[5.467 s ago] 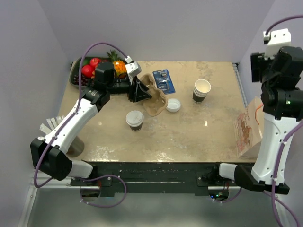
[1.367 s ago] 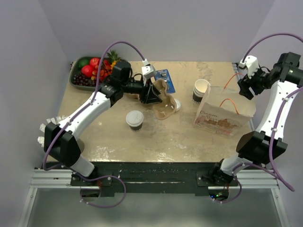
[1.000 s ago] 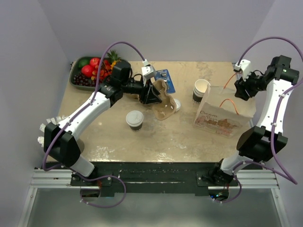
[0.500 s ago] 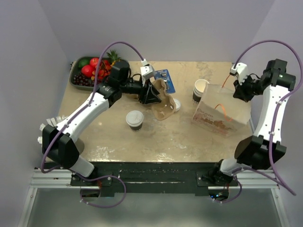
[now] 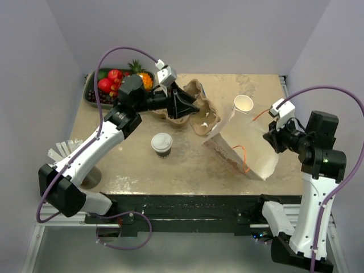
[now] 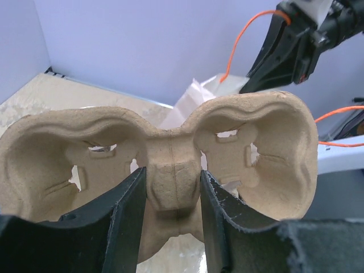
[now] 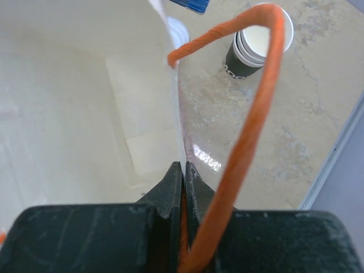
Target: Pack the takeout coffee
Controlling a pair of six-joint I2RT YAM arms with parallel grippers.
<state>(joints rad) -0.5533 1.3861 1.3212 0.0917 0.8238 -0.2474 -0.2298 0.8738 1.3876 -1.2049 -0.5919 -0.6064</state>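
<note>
the takeout coffee (image 5: 162, 143) stands upright and lidded on the desk (image 5: 187, 168), near its front middle, apart from both arms and not yet in anything; the left hand (image 6: 172, 192) is half closed, clamping the middle ridge of the moulded-pulp cup carrier (image 6: 259, 142), which hangs clear of the desk with its two wells empty; the right hand (image 7: 183, 170) is pinched tight on the rim of the white paper bag (image 5: 244, 145), which leans steeply, its mouth towards the carrier and its base low by the front edge; the likeliest trouble is the bag itself; held by its paper rim, it may swing, fold or sag shut, so that the carrier catches on its rim instead of going in; the soft pulp ridge could bend or slip in the left grip if the carrier is pushed against the paper; the stack of lidless cups (image 5: 243, 104) stands just behind the bag, and a sweep of the paper could tip it; the order looks risky too; if the carrier goes in empty, the coffee has to be lowered into a well deep in the bag, where a skewed drop could pop the lid and spill; neither hand is free for the cup.
</note>
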